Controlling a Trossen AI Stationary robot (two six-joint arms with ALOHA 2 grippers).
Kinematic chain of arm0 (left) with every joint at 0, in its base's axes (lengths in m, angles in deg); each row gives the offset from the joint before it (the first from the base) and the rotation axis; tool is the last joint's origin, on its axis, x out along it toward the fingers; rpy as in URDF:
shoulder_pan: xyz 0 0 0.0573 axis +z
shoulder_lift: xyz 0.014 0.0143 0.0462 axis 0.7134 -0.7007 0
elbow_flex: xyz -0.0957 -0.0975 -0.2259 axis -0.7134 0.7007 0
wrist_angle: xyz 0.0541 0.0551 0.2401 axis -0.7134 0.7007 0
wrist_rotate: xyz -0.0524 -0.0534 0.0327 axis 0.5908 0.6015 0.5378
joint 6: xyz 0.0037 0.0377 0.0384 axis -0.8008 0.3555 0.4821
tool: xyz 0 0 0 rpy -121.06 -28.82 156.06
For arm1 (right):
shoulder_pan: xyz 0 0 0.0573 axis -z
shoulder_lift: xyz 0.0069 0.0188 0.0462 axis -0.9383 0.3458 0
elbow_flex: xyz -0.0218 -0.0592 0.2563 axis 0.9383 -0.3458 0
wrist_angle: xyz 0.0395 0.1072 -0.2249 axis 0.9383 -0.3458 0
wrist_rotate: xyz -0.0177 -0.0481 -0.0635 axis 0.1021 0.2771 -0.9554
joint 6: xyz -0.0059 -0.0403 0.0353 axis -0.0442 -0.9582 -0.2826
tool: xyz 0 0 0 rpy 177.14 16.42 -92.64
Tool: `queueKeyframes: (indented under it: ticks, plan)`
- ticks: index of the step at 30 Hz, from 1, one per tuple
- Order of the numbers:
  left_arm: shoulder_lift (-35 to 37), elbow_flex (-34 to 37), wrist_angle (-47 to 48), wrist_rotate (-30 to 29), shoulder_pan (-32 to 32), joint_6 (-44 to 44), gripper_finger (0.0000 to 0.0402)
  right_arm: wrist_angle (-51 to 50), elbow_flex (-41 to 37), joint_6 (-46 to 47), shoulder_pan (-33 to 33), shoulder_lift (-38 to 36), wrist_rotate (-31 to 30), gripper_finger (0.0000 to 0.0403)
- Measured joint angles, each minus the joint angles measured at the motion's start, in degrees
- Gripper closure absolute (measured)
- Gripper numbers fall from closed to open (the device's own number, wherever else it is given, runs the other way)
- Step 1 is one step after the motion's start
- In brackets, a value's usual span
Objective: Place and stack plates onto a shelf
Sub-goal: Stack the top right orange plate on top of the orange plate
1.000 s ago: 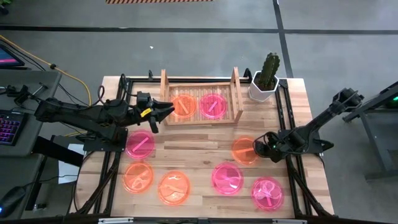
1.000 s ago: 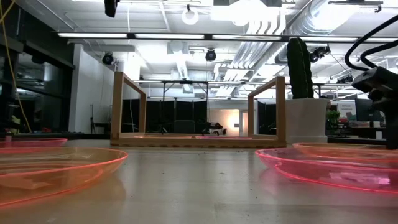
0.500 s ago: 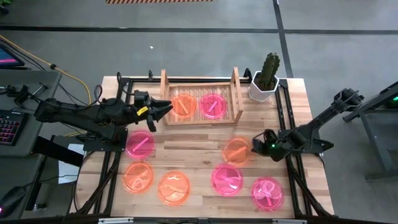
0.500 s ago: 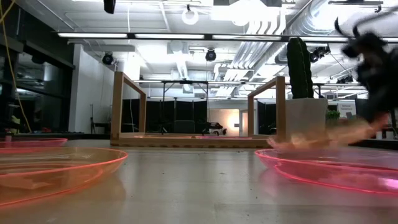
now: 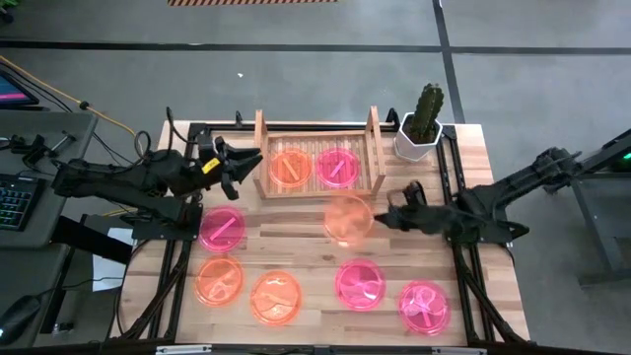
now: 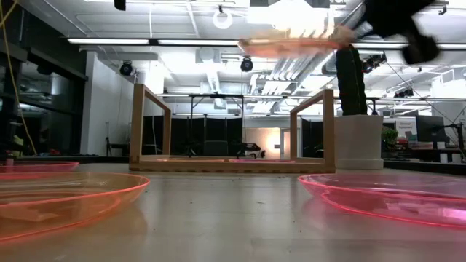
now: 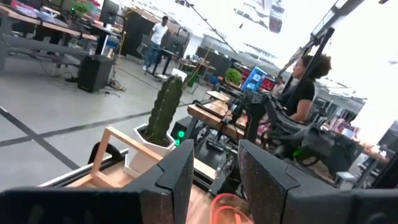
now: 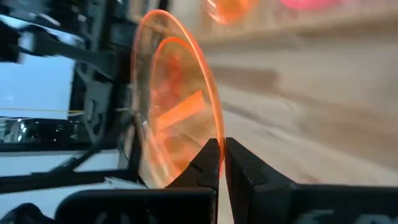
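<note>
- We see the wooden shelf at the table's far edge with two plates inside: orange plate in its left half, pink plate in its right half
- Right gripper is clamped on the rim of a lifted orange plate, in the air just in front of the shelf
- Left gripper sits just left of the shelf, fingers spread, grasping nothing
- We count five more plates flat on the table: pink, orange, orange, pink, pink
- Cactus pot stands right of the shelf
</note>
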Motion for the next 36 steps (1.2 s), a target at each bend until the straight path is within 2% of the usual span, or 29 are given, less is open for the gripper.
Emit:
queueKeyframes:
  ticks: [11,17,22,27,36]
  plan:
    - [0.38,0.02,-2.16,1.75,0.25,-0.09,0.0286,2.0,22.15,-32.7,27.53,17.01,12.02,0.0403]
    - [0.4,0.02,-10.39,4.63,0.23,0.15,0.0286,1.93,30.58,-40.65,39.1,28.95,19.61,0.0403]
    - [0.4,0.02,-16.45,6.54,0.23,1.76,0.0286,1.94,34.95,-41.49,43.2,39.56,23.46,0.0403]
    - [0.4,0.02,-18.23,7.41,0.23,2.12,0.0286,4.04,38.1,-38.68,44.64,48.37,23.83,0.0403]
    - [0.39,0.02,-18.34,7.45,0.23,1.18,0.0286,6.58,40.71,-31.82,44.6,57.09,22.22,0.0403]
